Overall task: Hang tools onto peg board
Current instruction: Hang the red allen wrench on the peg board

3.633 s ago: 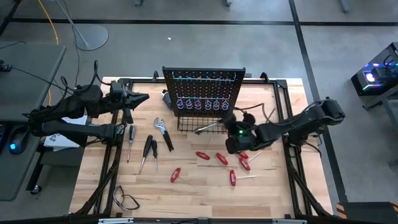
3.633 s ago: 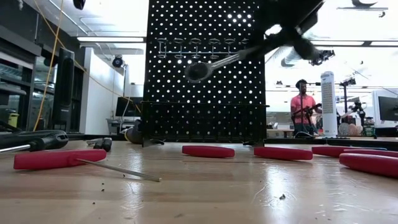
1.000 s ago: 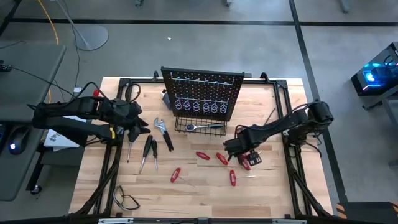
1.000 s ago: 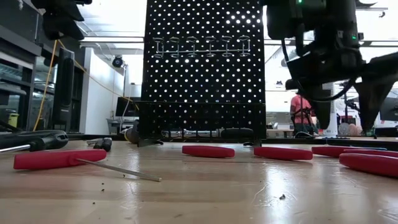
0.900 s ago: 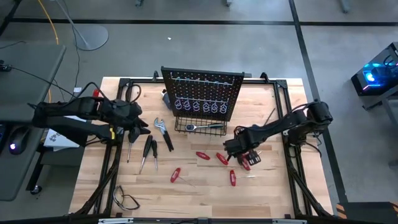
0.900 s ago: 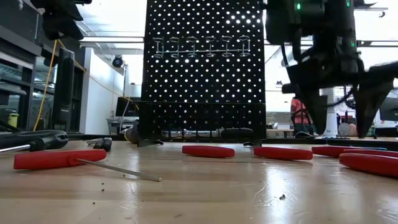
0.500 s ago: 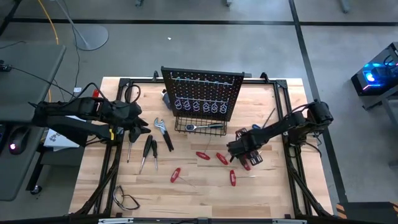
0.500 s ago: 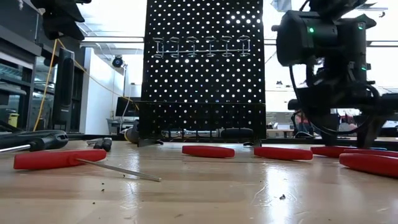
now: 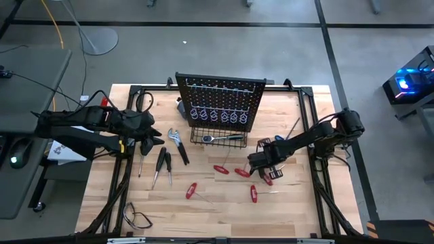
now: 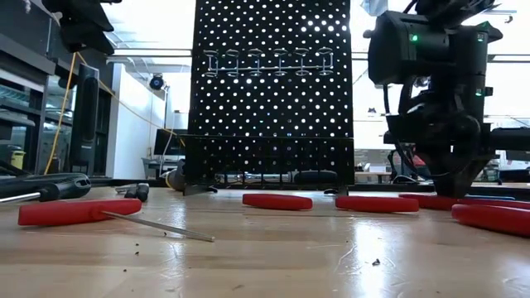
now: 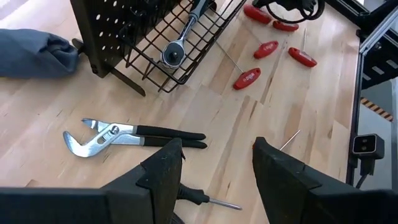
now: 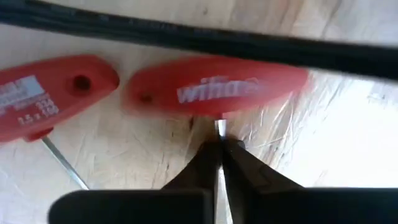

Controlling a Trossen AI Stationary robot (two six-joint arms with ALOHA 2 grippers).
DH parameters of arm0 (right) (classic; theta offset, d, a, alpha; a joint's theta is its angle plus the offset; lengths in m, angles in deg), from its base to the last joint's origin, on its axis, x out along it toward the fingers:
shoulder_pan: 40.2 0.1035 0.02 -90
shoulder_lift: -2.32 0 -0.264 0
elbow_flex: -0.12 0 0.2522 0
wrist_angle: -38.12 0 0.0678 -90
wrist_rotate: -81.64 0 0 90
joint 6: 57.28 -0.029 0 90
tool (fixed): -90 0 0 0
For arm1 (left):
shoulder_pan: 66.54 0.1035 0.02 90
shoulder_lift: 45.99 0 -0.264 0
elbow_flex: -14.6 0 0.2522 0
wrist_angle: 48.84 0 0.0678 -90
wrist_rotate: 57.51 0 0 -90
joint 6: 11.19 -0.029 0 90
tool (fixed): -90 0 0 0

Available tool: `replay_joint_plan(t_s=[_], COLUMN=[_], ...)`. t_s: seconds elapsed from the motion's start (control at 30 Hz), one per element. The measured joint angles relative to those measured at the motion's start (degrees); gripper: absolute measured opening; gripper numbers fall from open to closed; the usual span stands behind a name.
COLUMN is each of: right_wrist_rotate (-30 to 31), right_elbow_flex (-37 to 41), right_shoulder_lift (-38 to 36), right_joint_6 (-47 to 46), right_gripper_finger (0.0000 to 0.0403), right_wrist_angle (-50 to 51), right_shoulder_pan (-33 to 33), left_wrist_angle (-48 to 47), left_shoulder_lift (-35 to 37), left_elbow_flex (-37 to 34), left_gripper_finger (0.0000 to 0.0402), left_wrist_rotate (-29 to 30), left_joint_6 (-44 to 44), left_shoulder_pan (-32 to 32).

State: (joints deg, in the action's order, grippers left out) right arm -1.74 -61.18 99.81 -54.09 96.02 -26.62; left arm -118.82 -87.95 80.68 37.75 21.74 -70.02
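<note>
The black peg board [image 9: 220, 95] stands at the far middle of the table, and a silver ratchet [image 9: 217, 137] lies in the wire basket at its foot. Several red T-handle tools [image 9: 221, 169] lie on the wood to the right of the middle. My right gripper [image 9: 262, 164] is down among them, shut on the thin shaft of one red tool [image 12: 217, 87]. At the left, my left gripper [image 11: 217, 168] hovers open above the table. Silver black-handled pliers [image 11: 124, 134] and black screwdrivers [image 9: 161, 163] lie just beyond it. My right gripper pinches the thin steel shaft [image 12: 218, 132] of a red T-handle tool between its two fingertips, right beside the handle. The fingers come from above, pointing down at the table. The red handle lies flat on the wood.
A second red handle [image 12: 56, 84] lies close beside the held one, and a dark bar [image 12: 249, 43] crosses just beyond them. More red tools [image 9: 192, 191] lie toward the near edge. A black cable loop [image 9: 139, 218] sits at the near left. The black table frame [image 9: 313, 122] runs along the sides.
My right gripper has come down to the table among the red tools. Its fingers, wide apart a second ago, have shut on the shaft of a red T-handle tool. The tools themselves lie where they were.
</note>
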Motion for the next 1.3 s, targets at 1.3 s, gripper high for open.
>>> replay_joint_plan(t_s=[1.3], right_wrist_rotate=[31.85], right_elbow_flex=[-39.67], right_shoulder_lift=[-18.29], right_joint_6=[-37.43], right_gripper_finger=[0.0000], right_wrist_angle=[2.36], right_shoulder_pan=[6.09], left_wrist_angle=[51.38], left_shoulder_lift=[-12.90], left_elbow_flex=[0.02], left_gripper_finger=[0.0179], left_wrist_rotate=[0.63], left_joint_6=[-14.81], left_shoulder_pan=[-3.76])
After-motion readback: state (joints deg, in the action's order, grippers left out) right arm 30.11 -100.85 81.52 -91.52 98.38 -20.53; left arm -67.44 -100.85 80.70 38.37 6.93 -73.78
